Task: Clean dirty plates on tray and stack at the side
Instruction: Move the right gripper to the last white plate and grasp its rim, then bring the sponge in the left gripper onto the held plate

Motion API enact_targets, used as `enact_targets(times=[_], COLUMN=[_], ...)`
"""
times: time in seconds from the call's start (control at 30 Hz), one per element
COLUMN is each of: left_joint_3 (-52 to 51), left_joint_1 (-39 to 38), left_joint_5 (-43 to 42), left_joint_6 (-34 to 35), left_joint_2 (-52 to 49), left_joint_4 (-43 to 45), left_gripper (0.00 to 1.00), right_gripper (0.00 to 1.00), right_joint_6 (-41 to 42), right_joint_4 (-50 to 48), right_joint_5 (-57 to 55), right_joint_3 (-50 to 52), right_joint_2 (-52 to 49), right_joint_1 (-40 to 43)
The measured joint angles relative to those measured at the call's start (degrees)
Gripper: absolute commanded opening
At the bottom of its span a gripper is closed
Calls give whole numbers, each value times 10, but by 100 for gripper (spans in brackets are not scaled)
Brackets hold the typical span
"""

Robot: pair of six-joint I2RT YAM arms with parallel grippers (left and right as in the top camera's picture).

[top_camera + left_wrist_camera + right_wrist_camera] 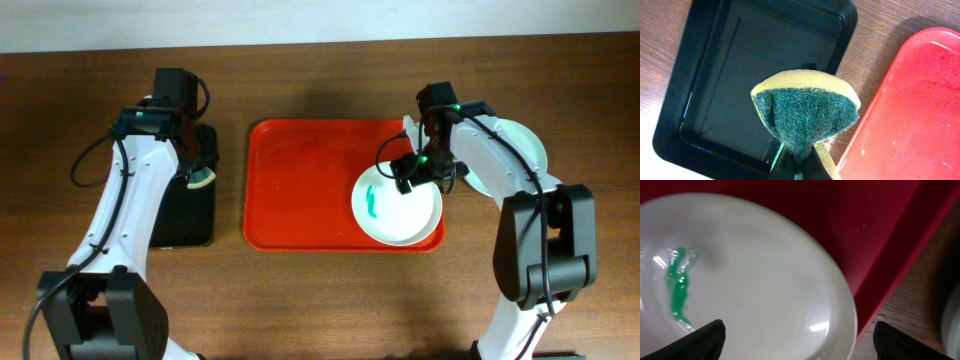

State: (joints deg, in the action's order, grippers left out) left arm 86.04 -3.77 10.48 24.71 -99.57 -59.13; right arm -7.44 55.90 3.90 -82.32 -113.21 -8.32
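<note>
Overhead: one white plate (397, 212) sits in the near right corner of the red tray (300, 190), its teal smear (371, 202) not yet wiped. Off the tray's right edge, pale green plates (525, 145) rest on the worktop (320, 310); how many I cannot tell.

Left wrist: my left end effector (797, 167) pinches a green-faced sponge (805, 110) above the black tray (715, 75), well apart from the plate.

Right wrist: my right end effector (799, 332) is spread wide over the plate's rim, gripping nothing.

I judge the task mostly done: this last plate needs wiping and stacking.
</note>
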Motion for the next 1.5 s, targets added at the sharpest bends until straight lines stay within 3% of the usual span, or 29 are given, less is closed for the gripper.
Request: enact_targets(times=[0.13, 0.33, 0.47, 0.63, 0.9, 0.97, 1.17, 1.5], left_joint_3=[0, 0, 0, 0, 0, 0, 0, 0], left_joint_1=[0, 0, 0, 0, 0, 0, 0, -8], left_joint_5=[0, 0, 0, 0, 0, 0, -11, -89], left_joint_6=[0, 0, 0, 0, 0, 0, 0, -14], left_joint_2=[0, 0, 0, 0, 0, 0, 0, 0], left_joint_4=[0, 0, 0, 0, 0, 0, 0, 10], left_gripper=[0, 0, 0, 0, 0, 0, 0, 0], right_gripper=[95, 82, 68, 67, 64, 56, 13, 7], right_joint_6=[0, 0, 3, 16, 101, 127, 171, 194], right_joint_4=[-5, 11, 46, 80, 17, 10, -32, -180], right_joint_5=[0, 7, 33, 54, 42, 40, 33, 110], right_joint_3=[26, 34, 35, 40, 92, 93, 94, 103], right_joint_2=[0, 0, 0, 0, 4, 4, 5, 4], right_joint_1=[0, 0, 0, 0, 0, 0, 0, -2])
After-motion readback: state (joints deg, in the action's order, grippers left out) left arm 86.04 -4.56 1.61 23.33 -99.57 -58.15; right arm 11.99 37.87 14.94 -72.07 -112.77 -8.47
